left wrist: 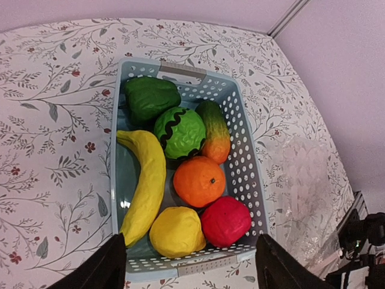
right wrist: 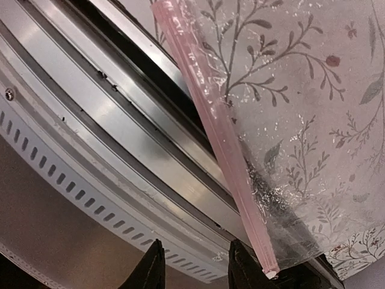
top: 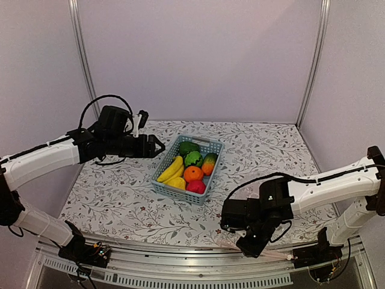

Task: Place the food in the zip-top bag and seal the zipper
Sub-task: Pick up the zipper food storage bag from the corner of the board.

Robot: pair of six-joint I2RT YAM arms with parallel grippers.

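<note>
Left arm is reaching in from the left side of the table, and the left gripper is hovering just beside the basket's left end, not touching it. In the left wrist view its two dark fingers are standing wide apart with nothing between them; the claw is open and empty. All the food is sitting in the basket, mid-table: a banana is lying along the left wall, a green pepper is resting at the far end, and a striped melon is pressing against a green-orange mango. An orange is sitting in the middle. A yellow fruit and a red apple are lying side by side at the near end. Right of the basket, apart from it, the clear bag is lying flat on the cloth, with nothing showing inside. Its pink zipper is running slantwise past the table's near edge and over the metal rail. The right gripper is hanging over that near edge. In the right wrist view its fingers are standing apart with only the rail showing between them. The strip's end is lying just beside one finger, outside the gap, so this claw is open too, gripping nothing.
</note>
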